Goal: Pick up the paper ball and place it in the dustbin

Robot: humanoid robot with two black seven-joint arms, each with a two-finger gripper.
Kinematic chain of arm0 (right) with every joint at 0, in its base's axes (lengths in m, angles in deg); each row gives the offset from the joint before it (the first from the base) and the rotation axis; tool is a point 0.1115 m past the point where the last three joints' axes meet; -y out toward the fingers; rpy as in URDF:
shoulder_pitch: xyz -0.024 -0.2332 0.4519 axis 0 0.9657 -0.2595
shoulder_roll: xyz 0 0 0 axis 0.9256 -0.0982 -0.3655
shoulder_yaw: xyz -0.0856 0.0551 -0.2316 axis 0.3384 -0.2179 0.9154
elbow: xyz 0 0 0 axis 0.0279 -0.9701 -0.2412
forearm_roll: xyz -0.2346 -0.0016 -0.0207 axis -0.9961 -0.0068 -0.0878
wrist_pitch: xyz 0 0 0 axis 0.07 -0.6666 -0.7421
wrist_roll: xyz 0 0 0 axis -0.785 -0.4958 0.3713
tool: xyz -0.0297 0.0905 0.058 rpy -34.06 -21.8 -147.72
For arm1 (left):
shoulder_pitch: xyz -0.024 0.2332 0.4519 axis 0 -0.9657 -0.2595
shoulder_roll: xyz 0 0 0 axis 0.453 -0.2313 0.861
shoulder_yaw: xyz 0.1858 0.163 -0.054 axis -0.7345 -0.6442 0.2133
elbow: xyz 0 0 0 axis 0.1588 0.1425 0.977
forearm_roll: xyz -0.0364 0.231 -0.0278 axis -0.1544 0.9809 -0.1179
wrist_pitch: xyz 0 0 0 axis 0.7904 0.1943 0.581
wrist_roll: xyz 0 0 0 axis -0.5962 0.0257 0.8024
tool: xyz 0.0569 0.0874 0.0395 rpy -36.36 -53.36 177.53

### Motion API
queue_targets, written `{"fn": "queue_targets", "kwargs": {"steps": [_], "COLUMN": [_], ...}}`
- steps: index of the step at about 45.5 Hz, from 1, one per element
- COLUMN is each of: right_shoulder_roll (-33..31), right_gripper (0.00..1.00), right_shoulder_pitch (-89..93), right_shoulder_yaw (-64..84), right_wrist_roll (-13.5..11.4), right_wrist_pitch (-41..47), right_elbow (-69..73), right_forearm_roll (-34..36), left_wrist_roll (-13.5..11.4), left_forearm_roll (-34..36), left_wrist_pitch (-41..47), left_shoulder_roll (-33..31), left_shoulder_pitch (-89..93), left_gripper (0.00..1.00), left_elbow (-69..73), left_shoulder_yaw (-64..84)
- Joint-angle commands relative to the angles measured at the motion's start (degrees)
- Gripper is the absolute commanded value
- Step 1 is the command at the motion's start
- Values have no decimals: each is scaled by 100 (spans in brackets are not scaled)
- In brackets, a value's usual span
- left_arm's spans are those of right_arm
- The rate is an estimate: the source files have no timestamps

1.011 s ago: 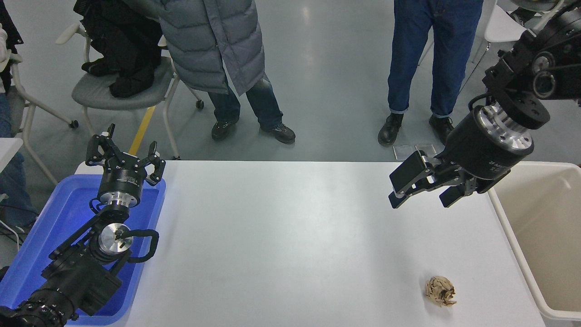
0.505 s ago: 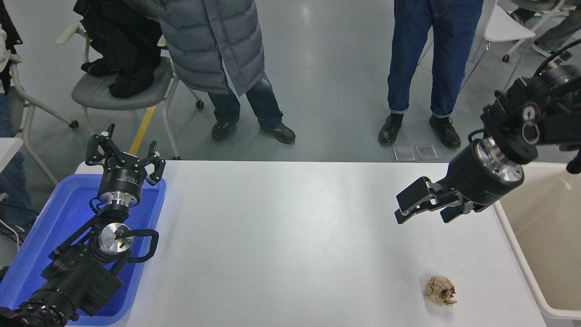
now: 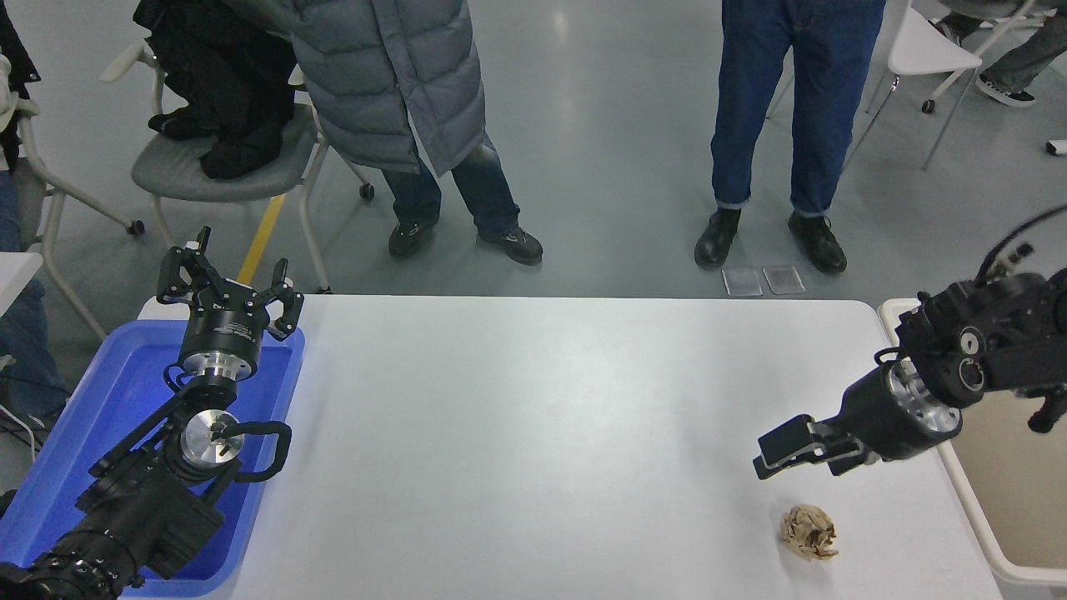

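Observation:
The paper ball [image 3: 808, 533], a small crumpled tan-brown wad, lies on the white table [image 3: 533, 433] near its front right corner. My right gripper [image 3: 798, 463] is open and empty. It hangs well above the table, not yet down at the ball, with its fingers pointing mostly down, and does not touch the ball. The dustbin [image 3: 1024, 500], a beige tub, stands off the table's right edge, partly hidden by my right arm. My left gripper [image 3: 229, 279] is parked open over the blue tray at the lower left.
A bright blue tray [image 3: 92, 417] sits at the table's left edge under my left arm. Two people stand at the far side, one in a grey coat [image 3: 392, 75] and one in jeans [image 3: 792, 100]. Chairs stand at the back left and back right.
My right arm has come down and toward the front right, so the open gripper has dropped but is still well above the table. The ball and left arm have not moved.

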Motion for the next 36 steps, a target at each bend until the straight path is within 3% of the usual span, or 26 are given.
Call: {"fn": "queue_targets", "kwargs": {"steps": [1,11,36], "right_shoulder_roll": [-56,-38,147], "right_gripper": [100,100,100], "right_shoulder_pitch": [1228,2002,2662], "right_shoulder_yaw": [-252,-410,-542], "right_wrist_roll": [2,11,11], "right_wrist_pitch": [-475,-510,-589], "right_elbow": [-947,-1668,-2249], "right_forearm_roll": [-377,-720,-738], "left_wrist_roll": [0,0,0], "left_forearm_roll": [0,0,0], "left_wrist_pitch": [-3,-3,-3], "left_shoulder_roll": [-1,-1,-1], "left_shoulder_pitch": [0,0,0], "left_gripper": [99,99,99], "left_elbow": [0,0,0], "left_shoulder_yaw": [1,1,1]}}
